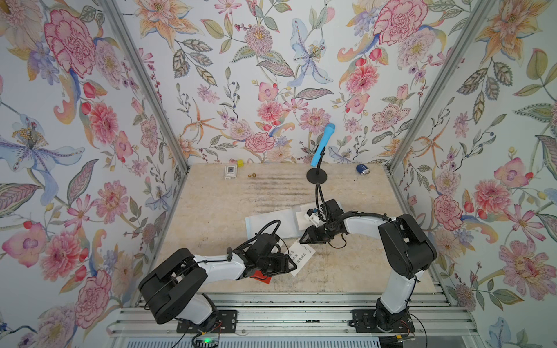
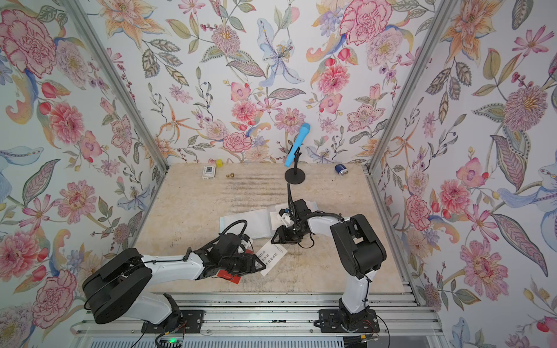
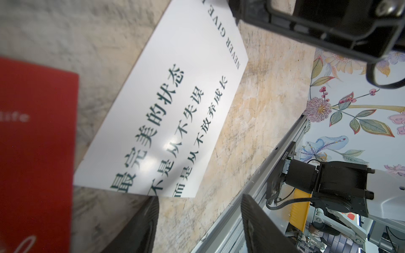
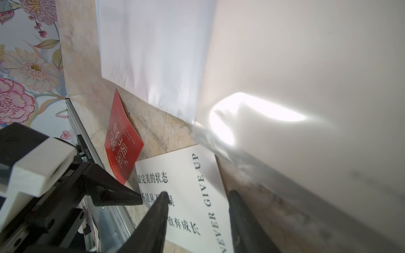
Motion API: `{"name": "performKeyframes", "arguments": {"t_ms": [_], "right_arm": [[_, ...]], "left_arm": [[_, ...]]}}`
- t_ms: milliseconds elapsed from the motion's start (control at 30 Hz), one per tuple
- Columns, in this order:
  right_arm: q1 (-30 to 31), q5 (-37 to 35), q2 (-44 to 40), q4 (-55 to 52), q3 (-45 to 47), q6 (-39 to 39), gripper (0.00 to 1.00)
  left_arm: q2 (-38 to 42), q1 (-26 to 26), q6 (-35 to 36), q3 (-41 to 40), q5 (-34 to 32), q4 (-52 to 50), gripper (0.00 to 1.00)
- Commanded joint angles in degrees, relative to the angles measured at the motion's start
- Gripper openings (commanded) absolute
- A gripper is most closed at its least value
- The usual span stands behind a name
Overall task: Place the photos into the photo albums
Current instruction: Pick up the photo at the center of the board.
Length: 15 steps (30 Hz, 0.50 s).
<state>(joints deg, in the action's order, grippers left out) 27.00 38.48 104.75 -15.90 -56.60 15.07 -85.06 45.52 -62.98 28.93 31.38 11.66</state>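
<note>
The pale blue photo album (image 1: 265, 223) (image 2: 241, 220) lies open mid-table, its page (image 4: 153, 54) white and a clear sleeve (image 4: 306, 87) raised beside my right arm. A white photo with dark Chinese text and "NEVER GIVE UP" (image 1: 303, 256) (image 3: 175, 109) (image 4: 190, 186) lies flat in front of the album. A red photo (image 1: 262, 276) (image 3: 37, 142) (image 4: 122, 140) lies beside it, partly under my left arm. My left gripper (image 1: 291, 265) (image 3: 199, 219) hovers open at the white photo's near edge. My right gripper (image 1: 302, 238) (image 4: 197, 197) hangs open above its far end, holding nothing.
At the back stand a small white box (image 1: 231, 172), a yellow cube (image 1: 240, 163), a small gold piece (image 1: 251, 175), a blue microphone (image 1: 323, 143) on a black stand (image 1: 317, 175), and a blue can (image 1: 362, 168). A metal rail (image 1: 286, 298) runs along the table's front.
</note>
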Motion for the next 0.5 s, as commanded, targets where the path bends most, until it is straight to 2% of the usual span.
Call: {"name": "performKeyframes", "arguments": {"t_ms": [0,300,467], "right_arm": [[0.41,4.96,-2.88,-4.26,2.78,1.60,0.47],[-3.38,7.74,-6.49,0.98,10.08,5.73,0.47],[-5.42,7.58,-7.85,2.81,12.63,7.61,0.47]], "left_arm": [[-4.07,-3.11,5.20,-1.15,-8.91,-6.43,0.63],[-12.21,-6.67,10.23,3.47,-8.46,-6.18,0.63],[-12.13,-7.35,12.07,4.26,-7.89,-9.90,0.63]]}}
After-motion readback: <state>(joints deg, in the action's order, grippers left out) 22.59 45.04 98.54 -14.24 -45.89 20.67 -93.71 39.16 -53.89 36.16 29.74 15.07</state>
